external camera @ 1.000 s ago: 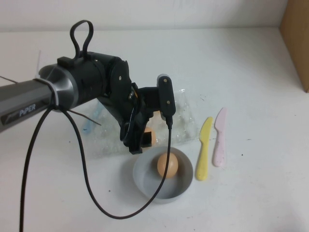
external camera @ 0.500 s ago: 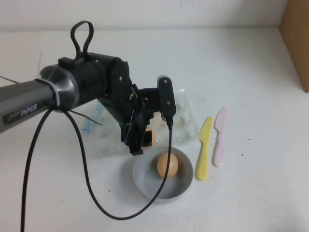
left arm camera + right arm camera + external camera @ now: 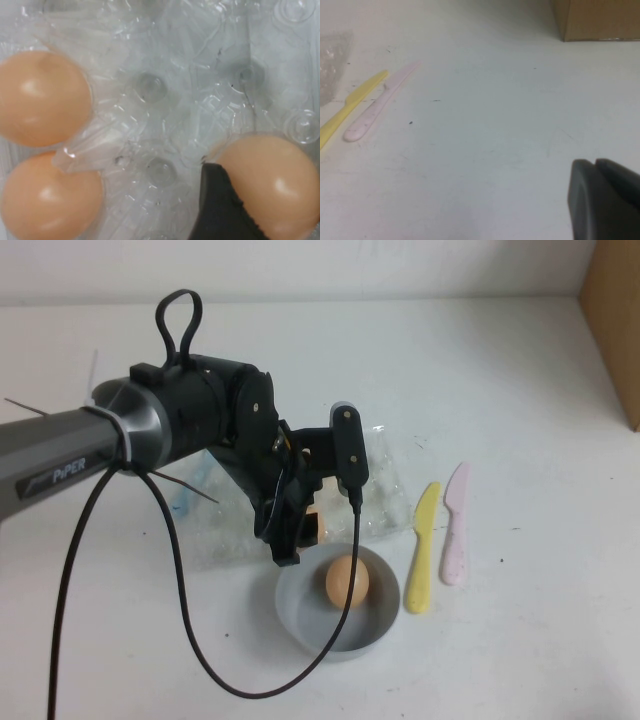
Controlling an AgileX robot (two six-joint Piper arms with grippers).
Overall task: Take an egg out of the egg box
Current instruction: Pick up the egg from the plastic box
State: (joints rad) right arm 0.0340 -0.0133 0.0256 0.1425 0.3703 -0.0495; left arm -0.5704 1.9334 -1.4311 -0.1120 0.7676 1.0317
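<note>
The clear plastic egg box [image 3: 382, 488] lies in the middle of the table. My left gripper [image 3: 303, 537] reaches down at the box's near edge and is shut on an orange-tan egg [image 3: 319, 524]. In the left wrist view one black finger [image 3: 220, 210] presses against that egg [image 3: 275, 182], which sits low on the egg box [image 3: 190, 75]. Two more eggs [image 3: 42, 97] [image 3: 47, 197] sit in cups beside it. My right gripper [image 3: 602, 200] is shut and empty over bare table, out of the high view.
A round grey bowl [image 3: 292, 608] holding one egg [image 3: 346, 581] stands just in front of the egg box. A yellow knife [image 3: 422, 550] and a pink knife [image 3: 455, 525] lie to its right. A cardboard box [image 3: 615, 320] stands at the far right.
My left gripper has shifted slightly right and lower at the egg on the box's near edge. The bowl, its egg and the knives have not moved.
</note>
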